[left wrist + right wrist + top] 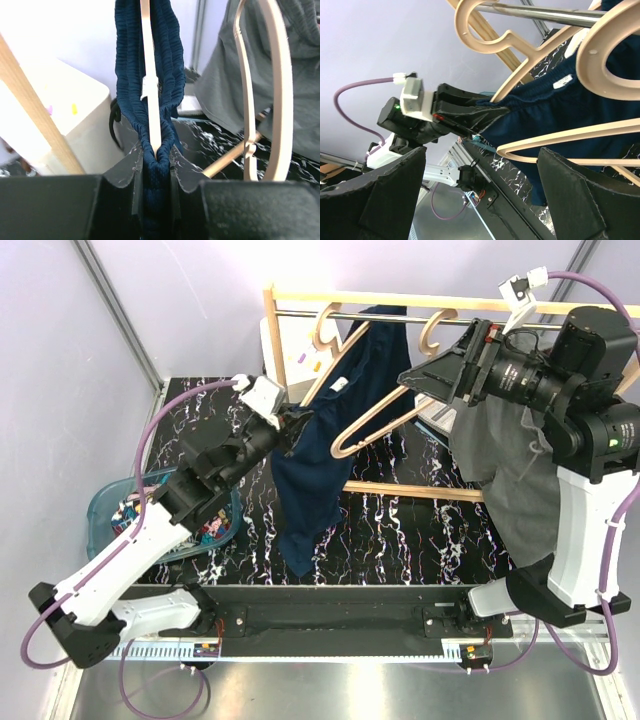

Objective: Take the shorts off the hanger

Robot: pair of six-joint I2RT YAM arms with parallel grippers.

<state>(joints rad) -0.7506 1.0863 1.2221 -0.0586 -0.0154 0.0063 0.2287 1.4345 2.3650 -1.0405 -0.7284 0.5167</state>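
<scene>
Navy shorts [305, 480] hang from a wooden hanger [325, 365] on the rack's rail. My left gripper [293, 425] is shut on their waistband at the hanger's left arm. In the left wrist view the bunched navy waistband [170, 65] wraps the hanger arm [150, 60], and the cloth is pinched in my left gripper [157, 167]. Grey shorts [500, 475] hang at the right, partly behind my right arm. My right gripper [410, 380] is open beside a bare, tilted hanger [375, 420]. In the right wrist view this bare hanger [580, 135] crosses my right gripper [481, 152]. Multicolour shorts [212, 530] lie in a basket.
A teal basket [105, 510] sits at the table's left edge under my left arm. A white box [75, 125] stands behind the rack's left wooden post [272, 335]. The metal rail [535, 14] carries several hanger hooks. Purple cables trail from both wrists.
</scene>
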